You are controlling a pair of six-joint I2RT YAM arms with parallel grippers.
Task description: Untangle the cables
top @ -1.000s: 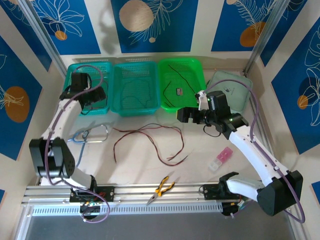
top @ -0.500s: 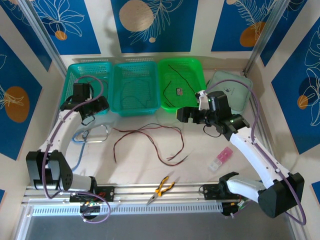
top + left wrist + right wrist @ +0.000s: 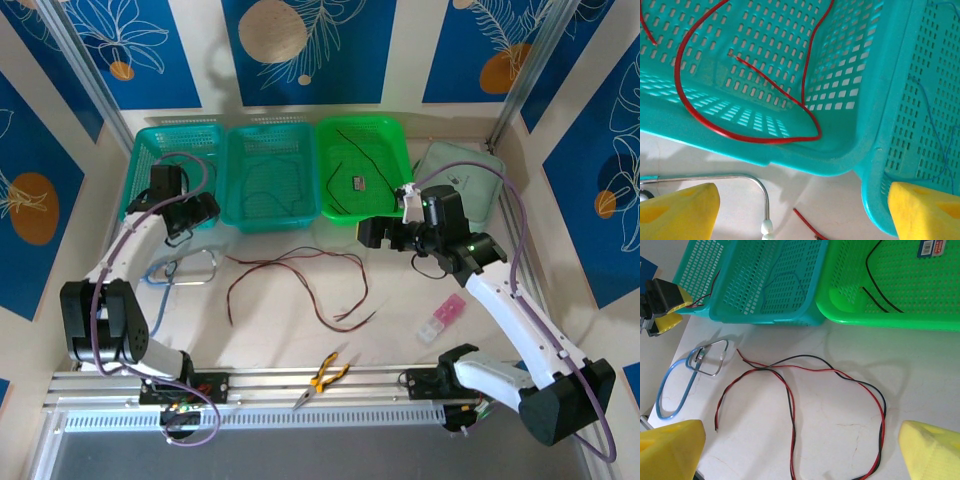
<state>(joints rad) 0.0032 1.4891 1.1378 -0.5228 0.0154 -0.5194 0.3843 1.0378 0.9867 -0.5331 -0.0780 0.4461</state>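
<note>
Both claws spread wide and empty, cables split between bench and baskets

Left claw [image 3: 190, 212] hovers at the near rim of the left teal basket [image 3: 150, 140] by the bench's far left corner, its yellow pads [image 3: 677, 210] far apart with nothing between them, and inside that basket a red cable [image 3: 765, 141] curls round. Right claw [image 3: 372, 232] hangs over the bench just in front of the green basket [image 3: 395, 140], jaws gaping, gripping nothing. Mid-bench, the red and black pair [image 3: 765, 369] lies crossed and looped together. A black cable [image 3: 885, 288] sits in the green basket, a thin blue-grey cable [image 3: 785, 274] in the middle teal basket [image 3: 270, 135]. Pliers [image 3: 325, 375] lie by the near edge
</note>
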